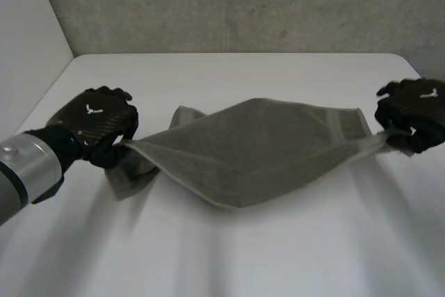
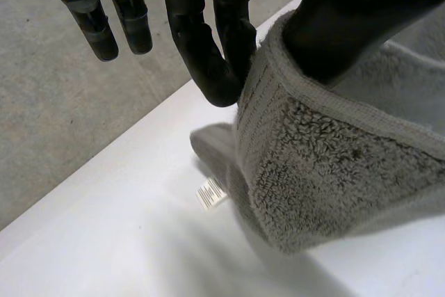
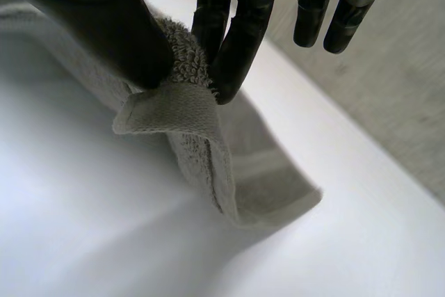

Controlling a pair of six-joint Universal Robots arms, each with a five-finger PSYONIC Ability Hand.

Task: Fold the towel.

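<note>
Over the white surface (image 1: 229, 255), your grey towel (image 1: 257, 147) hangs stretched between both hands. Your left hand (image 1: 97, 119) pinches one end between thumb and fingers (a small white label (image 2: 211, 193) sticks out of the cloth near it). Your right hand (image 1: 414, 109) pinches the opposite corner likewise.

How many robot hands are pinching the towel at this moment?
2. The left hand pinches the towel at its left end; the right hand pinches its right corner.
</note>
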